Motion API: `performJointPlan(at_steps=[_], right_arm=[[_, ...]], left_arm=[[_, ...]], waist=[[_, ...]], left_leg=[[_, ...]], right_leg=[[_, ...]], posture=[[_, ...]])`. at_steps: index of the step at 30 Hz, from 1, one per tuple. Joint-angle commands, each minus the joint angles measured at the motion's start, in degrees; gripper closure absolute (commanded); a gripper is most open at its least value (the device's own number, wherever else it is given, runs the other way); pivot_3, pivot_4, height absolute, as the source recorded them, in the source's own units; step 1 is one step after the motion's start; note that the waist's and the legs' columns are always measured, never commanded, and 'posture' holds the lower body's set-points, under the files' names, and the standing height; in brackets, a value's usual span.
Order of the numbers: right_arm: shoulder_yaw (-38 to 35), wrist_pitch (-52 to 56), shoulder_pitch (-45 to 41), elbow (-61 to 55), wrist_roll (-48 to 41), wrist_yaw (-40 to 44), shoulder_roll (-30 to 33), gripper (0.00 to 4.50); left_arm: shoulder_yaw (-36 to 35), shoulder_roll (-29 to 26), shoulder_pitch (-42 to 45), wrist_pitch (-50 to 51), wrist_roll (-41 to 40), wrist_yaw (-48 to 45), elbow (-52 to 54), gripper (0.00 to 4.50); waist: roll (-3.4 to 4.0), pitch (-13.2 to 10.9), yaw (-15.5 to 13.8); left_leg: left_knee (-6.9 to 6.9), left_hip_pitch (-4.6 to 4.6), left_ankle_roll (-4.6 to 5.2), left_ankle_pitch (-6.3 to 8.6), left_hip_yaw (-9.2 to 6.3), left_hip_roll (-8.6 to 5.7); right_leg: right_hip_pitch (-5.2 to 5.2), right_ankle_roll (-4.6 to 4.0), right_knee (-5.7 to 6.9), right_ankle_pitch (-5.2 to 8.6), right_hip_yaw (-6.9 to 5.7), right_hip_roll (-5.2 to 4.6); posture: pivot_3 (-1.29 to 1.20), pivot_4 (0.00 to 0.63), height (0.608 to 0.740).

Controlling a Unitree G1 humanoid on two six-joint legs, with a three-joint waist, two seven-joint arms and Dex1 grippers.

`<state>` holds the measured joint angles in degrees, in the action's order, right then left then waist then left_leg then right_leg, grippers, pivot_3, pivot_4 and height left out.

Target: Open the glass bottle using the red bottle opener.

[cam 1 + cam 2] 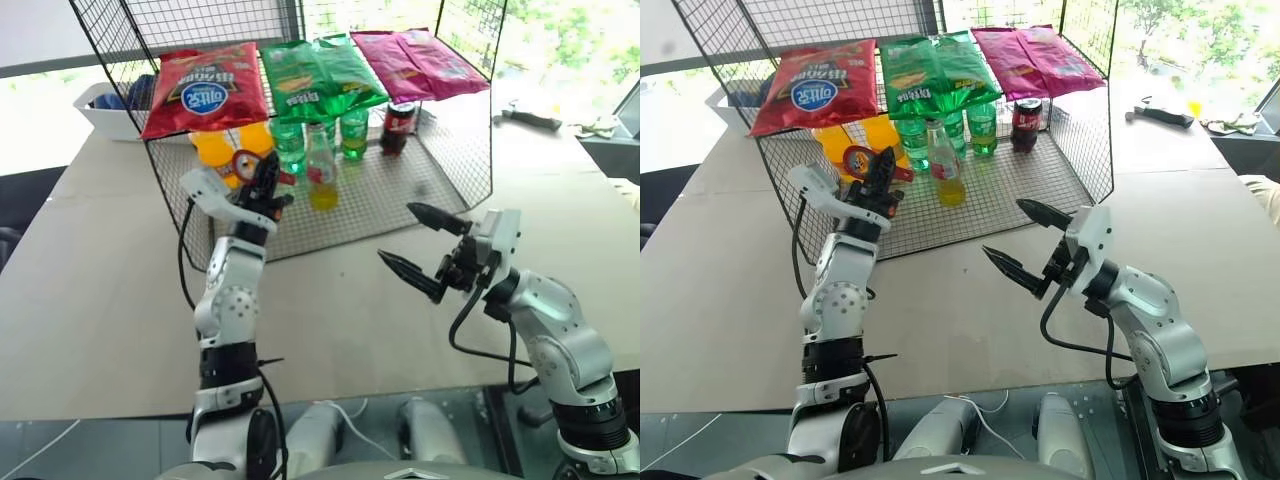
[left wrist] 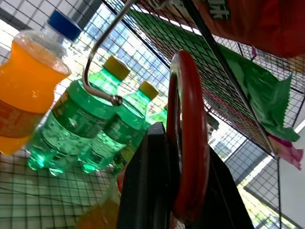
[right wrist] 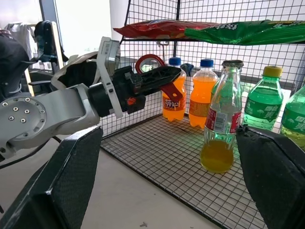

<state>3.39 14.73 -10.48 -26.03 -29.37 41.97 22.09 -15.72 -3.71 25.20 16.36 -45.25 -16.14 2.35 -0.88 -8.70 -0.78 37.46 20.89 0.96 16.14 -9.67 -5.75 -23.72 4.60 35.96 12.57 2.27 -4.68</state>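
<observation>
The glass bottle (image 1: 321, 170), holding yellow liquid, with a red label and a metal cap, stands upright on the wire rack's floor (image 1: 400, 190). My left gripper (image 1: 268, 185) is shut on the red bottle opener (image 1: 243, 160), gripping its handle. The opener's oval ring (image 2: 190, 143) sticks out to the side of the fingers. This gripper hovers at the rack's front left, left of the glass bottle (image 3: 220, 121) and apart from it. My right gripper (image 1: 396, 232) is open and empty over the table in front of the rack, facing the bottle.
Red (image 1: 205, 90), green (image 1: 320, 75) and pink (image 1: 415, 60) snack bags lie on the rack's top. Orange soda bottles (image 1: 215, 150), green bottles (image 1: 290, 145) and a dark drink (image 1: 398, 128) stand behind the glass bottle. A metal hook (image 2: 100, 71) hangs near the opener. A white bin (image 1: 100, 110) sits far left.
</observation>
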Motion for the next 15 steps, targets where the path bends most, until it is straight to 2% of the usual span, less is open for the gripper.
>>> performJointPlan(at_steps=[1, 5, 8, 12, 15], right_arm=[[-0.7, 5.6, -0.5, -2.6, -3.0, -2.0, 1.1, 0.0], [-0.6, 21.4, -1.2, -6.0, -9.5, -5.1, 5.8, 0.0], [-1.0, 28.3, -2.4, -7.5, -14.4, -5.7, 7.8, 0.0], [-1.1, 33.6, -4.4, -7.8, -18.1, -5.4, 9.7, 0.0], [-2.0, 38.2, -6.4, -6.9, -22.7, -4.5, 11.2, 0.0]], left_arm=[[1.6, -1.0, -1.7, 8.5, -8.9, -4.0, 6.2, 4.37], [4.6, -4.4, -5.2, 21.0, -18.7, -8.2, 10.7, 4.37], [6.3, -6.9, -6.5, 27.2, -23.2, -10.0, 12.4, 4.37], [8.9, -10.0, -7.4, 33.2, -26.2, -13.2, 13.7, 4.37], [10.6, -12.5, -7.6, 35.5, -25.6, -16.0, 13.3, 4.37]], waist=[[0.0, 0.0, 0.1], [0.01, 0.0, 0.1], [0.01, 0.0, 0.1], [0.01, 0.0, 0.1], [0.01, 0.0, 0.1]], left_leg=[[0.0, 0.0, 0.0, 0.0, 0.01, 0.0], [0.0, 0.01, 0.01, 0.0, 0.02, 0.0], [-0.01, -0.01, 0.0, 0.0, 0.01, 0.02], [-0.01, -0.03, 0.0, 0.0, 0.05, 0.05], [-0.01, -0.04, 0.01, 0.01, 0.06, 0.04]], right_leg=[[0.0, 0.0, 0.0, 0.0, 0.01, 0.0], [-0.01, -0.01, 0.0, 0.0, 0.05, 0.0], [-0.01, -0.01, 0.01, 0.01, 0.05, 0.01], [0.0, -0.01, 0.03, 0.0, 0.07, 0.04], [0.01, -0.01, 0.01, 0.01, 0.07, 0.03]], posture=[[0.0, 0.15, 0.74], [0.0, 0.15, 0.74], [0.0, 0.15, 0.74], [0.0, 0.15, 0.74], [0.0, 0.15, 0.74]])
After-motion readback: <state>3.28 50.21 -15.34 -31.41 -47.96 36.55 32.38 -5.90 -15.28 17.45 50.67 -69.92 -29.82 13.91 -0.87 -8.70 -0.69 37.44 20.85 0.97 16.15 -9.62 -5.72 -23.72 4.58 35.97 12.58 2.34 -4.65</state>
